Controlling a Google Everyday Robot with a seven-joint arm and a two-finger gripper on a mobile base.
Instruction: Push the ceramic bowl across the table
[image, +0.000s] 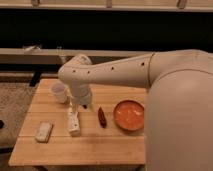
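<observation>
The ceramic bowl (129, 115) is wide, shallow and orange-red. It sits on the right part of the light wooden table (85, 148), close to my big white arm. My arm reaches from the right across the table and bends down near the left middle. My gripper (75, 106) hangs below the wrist, left of the bowl and well apart from it, high above a white oblong object (73, 124). The wrist hides most of the gripper.
A small dark red oblong item (101, 116) lies between the gripper and the bowl. A small white cup (59, 92) stands at the back left. A pale flat packet (44, 131) lies at the front left. A long grey bench (30, 54) runs behind the table.
</observation>
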